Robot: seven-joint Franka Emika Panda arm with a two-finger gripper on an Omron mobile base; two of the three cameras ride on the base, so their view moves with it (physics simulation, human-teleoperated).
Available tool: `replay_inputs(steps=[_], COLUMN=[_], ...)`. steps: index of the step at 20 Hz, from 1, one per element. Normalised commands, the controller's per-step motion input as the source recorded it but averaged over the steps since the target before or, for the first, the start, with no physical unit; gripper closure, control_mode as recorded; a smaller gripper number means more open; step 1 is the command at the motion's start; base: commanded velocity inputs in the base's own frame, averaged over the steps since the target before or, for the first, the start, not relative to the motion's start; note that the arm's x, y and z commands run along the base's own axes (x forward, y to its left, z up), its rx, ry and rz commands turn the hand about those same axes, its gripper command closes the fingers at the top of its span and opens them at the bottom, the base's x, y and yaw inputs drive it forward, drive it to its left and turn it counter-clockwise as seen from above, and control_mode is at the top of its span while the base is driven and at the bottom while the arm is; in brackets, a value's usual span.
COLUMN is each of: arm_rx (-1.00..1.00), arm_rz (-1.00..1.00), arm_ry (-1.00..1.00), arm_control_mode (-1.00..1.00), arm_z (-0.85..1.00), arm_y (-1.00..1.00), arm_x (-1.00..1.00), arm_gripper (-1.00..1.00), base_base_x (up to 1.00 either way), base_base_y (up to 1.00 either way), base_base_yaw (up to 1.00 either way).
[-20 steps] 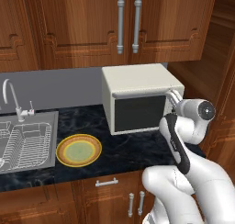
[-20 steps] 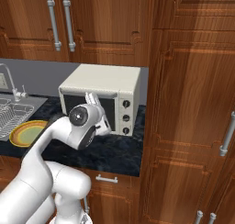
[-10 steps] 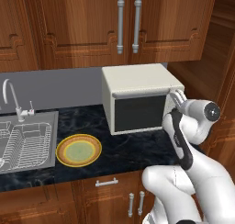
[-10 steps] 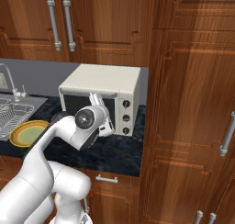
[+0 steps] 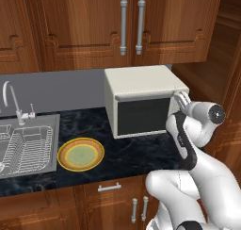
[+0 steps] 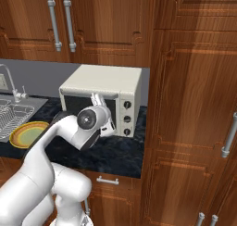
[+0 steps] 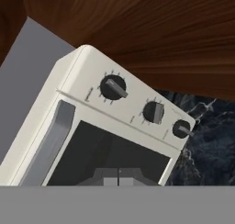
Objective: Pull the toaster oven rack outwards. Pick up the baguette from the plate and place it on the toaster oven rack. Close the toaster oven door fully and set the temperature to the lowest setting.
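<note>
**Hand view: gripper at the shut oven**

Fingers of the gripper (image 7: 118, 177) were pressed together, holding nothing, just before the toaster oven door (image 5: 142, 116), which stood closed. On the counter left of the toaster oven (image 6: 107, 81) sat the plate (image 5: 80, 154), bare.

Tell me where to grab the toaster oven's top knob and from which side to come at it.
Grip the top knob across its raised bar, the ridge that stands out from the round dial on the toaster oven. Come straight at the front panel, a finger on each flat side of the bar. The tool is shut and would probably have to open first.
</note>
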Motion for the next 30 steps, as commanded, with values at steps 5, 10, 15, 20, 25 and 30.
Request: replay_inputs(steps=[5,10,15,20,25,30], arm_rx=[0.00,0.00,0.01,0.01,0.02,0.02], arm_rz=[0.04,0.01,0.00,0.00,0.01,0.02], arm_ry=[0.00,0.00,0.00,0.00,-0.02,-0.08], arm_control_mode=[-1.00,-1.00,-1.00,-1.00,-1.00,-1.00], arm_z=[0.00,0.00,0.00,0.00,0.02,0.09], arm_y=[-0.03,-0.08,-0.15,-0.16,-0.13,-0.06], arm_x=[0.25,0.24,0.18,0.19,0.02,-0.01], arm_gripper=[1.00,1.00,1.00,1.00,-1.00,-1.00], base_base_x=[0.00,0.00,0.00,0.00,0.00,0.00], base_base_y=[0.00,0.00,0.00,0.00,0.00,0.00], base_base_yaw=[0.00,0.00,0.00,0.00,0.00,0.00])
